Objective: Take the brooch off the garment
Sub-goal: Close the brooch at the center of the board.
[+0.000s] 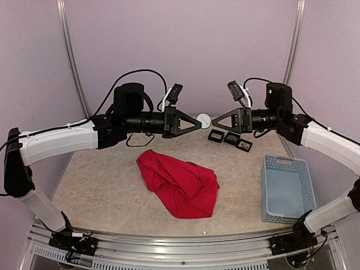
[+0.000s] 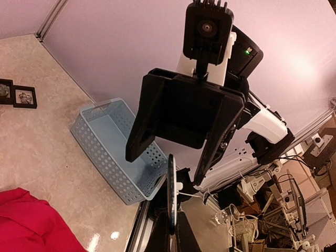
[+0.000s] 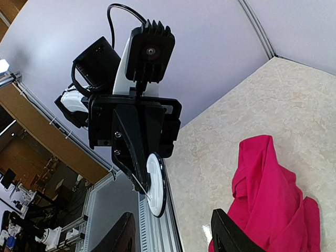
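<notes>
Being pinched at its edge in the upper middle of the overhead frame, a round white disc-shaped brooch with a dark rim [image 1: 203, 120] is being held clear of the table by the left gripper [image 1: 198, 125], whose jaws are being shown closed tight on it. In the right wrist view the disc is being shown in the lower middle of the frame, clamped in the left gripper's black jaws. In the left wrist view it is being seen edge-on at bottom centre.

Facing it from just right of centre in the overhead frame, the right gripper [image 1: 215, 122] is being held with its jaws partly open and nothing between them. Its black fingertips [image 3: 122, 234] are being shown spread along the bottom edge of the right wrist view. The right gripper is not touching the brooch.

The large bright red soft fabric garment [image 1: 180, 183] is being shown crumpled on the beige marbled table [image 1: 95, 180] in the lower middle of the overhead frame, beneath both grippers and apart from the brooch. A pale blue perforated plastic basket [image 1: 286, 161] is being shown at the lower right, near the garment but not touching it. Three small black framed boxes [image 1: 231, 138] are being shown in a row on the table just right of centre, between the garment and the right gripper.
</notes>
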You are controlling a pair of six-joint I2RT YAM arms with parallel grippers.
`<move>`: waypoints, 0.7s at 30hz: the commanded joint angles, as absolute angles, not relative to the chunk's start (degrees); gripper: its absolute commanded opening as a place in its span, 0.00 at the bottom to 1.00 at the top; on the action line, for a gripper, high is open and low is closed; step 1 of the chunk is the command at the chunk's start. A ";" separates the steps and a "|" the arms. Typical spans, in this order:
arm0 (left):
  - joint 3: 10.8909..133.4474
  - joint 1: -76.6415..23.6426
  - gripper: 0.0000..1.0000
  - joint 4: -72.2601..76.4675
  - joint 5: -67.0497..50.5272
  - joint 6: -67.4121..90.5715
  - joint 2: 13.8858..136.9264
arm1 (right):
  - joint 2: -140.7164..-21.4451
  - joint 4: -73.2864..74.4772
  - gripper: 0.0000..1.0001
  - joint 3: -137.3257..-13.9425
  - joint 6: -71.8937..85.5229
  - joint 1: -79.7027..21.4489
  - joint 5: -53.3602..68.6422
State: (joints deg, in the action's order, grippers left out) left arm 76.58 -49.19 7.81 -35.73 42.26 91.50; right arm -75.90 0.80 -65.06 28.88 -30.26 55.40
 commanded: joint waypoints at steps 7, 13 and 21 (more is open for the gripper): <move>75.75 -48.87 0.00 9.13 -36.36 42.66 90.71 | -78.95 4.31 0.41 -67.14 25.19 -32.67 57.06; 76.10 -48.93 0.00 8.99 -36.84 42.98 91.02 | -79.87 3.16 0.35 -67.79 25.50 -33.35 58.37; 76.20 -48.95 0.00 9.05 -36.94 43.03 91.22 | -81.08 0.18 0.37 -69.14 27.95 -33.42 59.09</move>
